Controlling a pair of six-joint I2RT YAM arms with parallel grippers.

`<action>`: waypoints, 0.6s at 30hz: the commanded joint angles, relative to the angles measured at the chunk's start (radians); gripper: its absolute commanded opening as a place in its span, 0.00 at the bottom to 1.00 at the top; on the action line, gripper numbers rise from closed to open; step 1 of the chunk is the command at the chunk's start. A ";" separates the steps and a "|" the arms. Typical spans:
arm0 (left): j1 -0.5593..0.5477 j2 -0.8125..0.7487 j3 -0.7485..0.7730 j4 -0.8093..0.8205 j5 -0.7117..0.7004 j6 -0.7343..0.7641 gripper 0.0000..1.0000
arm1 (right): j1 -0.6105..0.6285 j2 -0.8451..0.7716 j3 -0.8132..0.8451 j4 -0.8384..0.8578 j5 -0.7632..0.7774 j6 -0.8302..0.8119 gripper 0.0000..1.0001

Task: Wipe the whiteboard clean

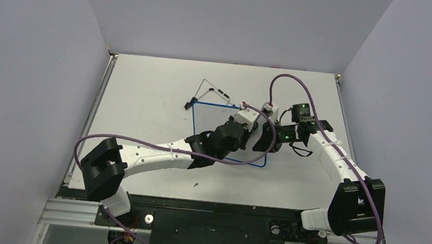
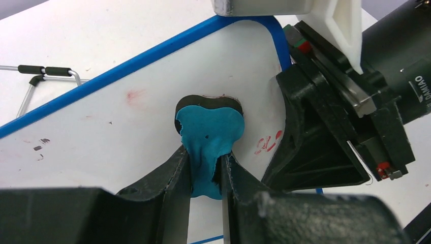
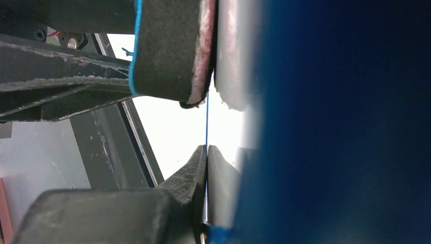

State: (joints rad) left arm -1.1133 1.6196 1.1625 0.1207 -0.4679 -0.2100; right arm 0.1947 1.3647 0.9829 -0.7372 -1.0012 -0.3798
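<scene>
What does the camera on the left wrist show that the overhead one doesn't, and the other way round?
Only the left wrist view shows the faint red marker smudges on the board and the teal-and-black foam eraser pinched in the left gripper. Only the overhead view shows the white left arm and right arm whole, a purple cable and the pale grey table. Both show the blue-rimmed whiteboard, its silver wire stand and the right gripper at the board's edge.
</scene>
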 commanded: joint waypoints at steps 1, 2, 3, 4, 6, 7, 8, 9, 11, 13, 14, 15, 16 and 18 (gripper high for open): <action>0.005 -0.005 -0.067 -0.006 -0.011 -0.003 0.00 | 0.033 -0.044 -0.005 -0.048 -0.026 -0.073 0.00; 0.006 -0.027 -0.090 -0.001 -0.033 -0.021 0.00 | 0.033 -0.046 -0.005 -0.048 -0.026 -0.073 0.00; 0.008 -0.041 -0.145 0.004 -0.041 -0.032 0.00 | 0.032 -0.046 -0.004 -0.048 -0.027 -0.073 0.00; 0.008 -0.075 -0.178 0.014 -0.050 -0.058 0.00 | 0.032 -0.045 -0.004 -0.047 -0.025 -0.074 0.00; 0.009 -0.133 -0.268 0.021 -0.058 -0.106 0.00 | 0.031 -0.044 -0.003 -0.047 -0.019 -0.074 0.00; 0.007 -0.155 -0.323 0.021 -0.059 -0.125 0.00 | 0.031 -0.044 -0.002 -0.047 -0.015 -0.075 0.00; 0.007 -0.198 -0.350 0.019 -0.061 -0.161 0.00 | 0.031 -0.045 -0.002 -0.048 -0.011 -0.075 0.00; 0.007 -0.222 -0.402 0.019 -0.059 -0.180 0.00 | 0.031 -0.047 -0.002 -0.049 -0.007 -0.078 0.00; 0.007 -0.295 -0.470 0.012 -0.047 -0.226 0.00 | 0.030 -0.050 -0.003 -0.050 -0.001 -0.081 0.00; 0.010 -0.365 -0.522 -0.009 -0.028 -0.265 0.00 | 0.031 -0.051 -0.002 -0.051 0.005 -0.083 0.00; 0.016 -0.408 -0.536 -0.027 -0.007 -0.285 0.00 | 0.030 -0.052 -0.002 -0.051 0.008 -0.084 0.00; 0.021 -0.427 -0.561 -0.036 0.004 -0.295 0.00 | 0.031 -0.053 0.000 -0.052 0.011 -0.087 0.00; 0.037 -0.462 -0.573 -0.047 0.033 -0.317 0.00 | 0.030 -0.055 0.001 -0.053 0.013 -0.087 0.00; 0.068 -0.511 -0.633 -0.046 0.085 -0.355 0.00 | 0.025 -0.061 0.001 -0.054 0.016 -0.092 0.00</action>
State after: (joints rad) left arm -1.0943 1.2079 0.5850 0.0631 -0.4667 -0.4576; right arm 0.2176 1.3479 0.9810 -0.7799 -1.0054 -0.4351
